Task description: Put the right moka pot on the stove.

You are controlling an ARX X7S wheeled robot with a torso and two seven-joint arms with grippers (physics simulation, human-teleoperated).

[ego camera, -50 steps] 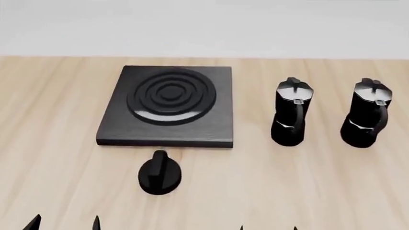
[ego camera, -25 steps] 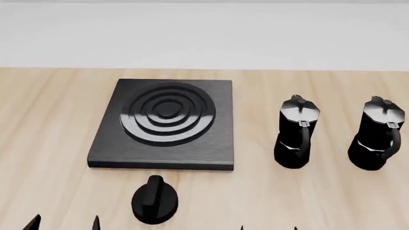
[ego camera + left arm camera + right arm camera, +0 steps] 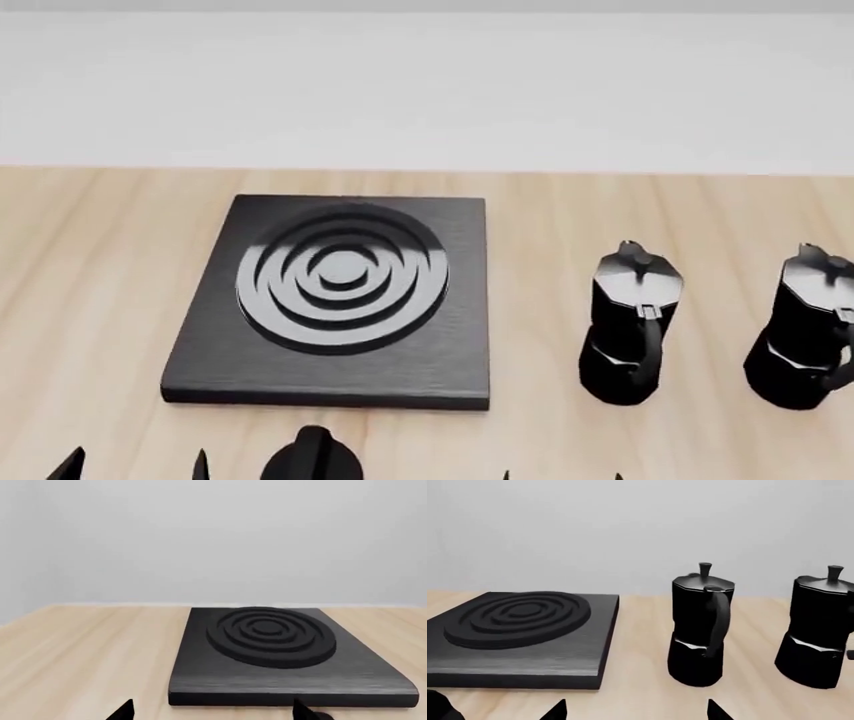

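Observation:
The right moka pot (image 3: 809,330), black and faceted with a grey-sheen lid, stands upright at the table's far right, cut by the head view's edge. It also shows in the right wrist view as the right moka pot (image 3: 819,630). The stove (image 3: 334,290), a flat black slab with raised rings, lies left of both pots. Only the fingertips of my left gripper (image 3: 134,468) show at the bottom edge, wide apart and empty, short of the stove (image 3: 280,650). My right gripper (image 3: 561,476) is open too, and nothing is between its tips over bare wood (image 3: 636,711).
A second, identical moka pot (image 3: 631,325) stands between the stove and the right pot, about a pot's width from each. A small round black knob (image 3: 314,460) sits on the wooden table (image 3: 80,300) in front of the stove. A pale wall lies beyond the table's far edge.
In the head view the stove, both pots and the knob have slid down the frame and look slightly larger. The gripper tips hold the same place at the bottom edge.

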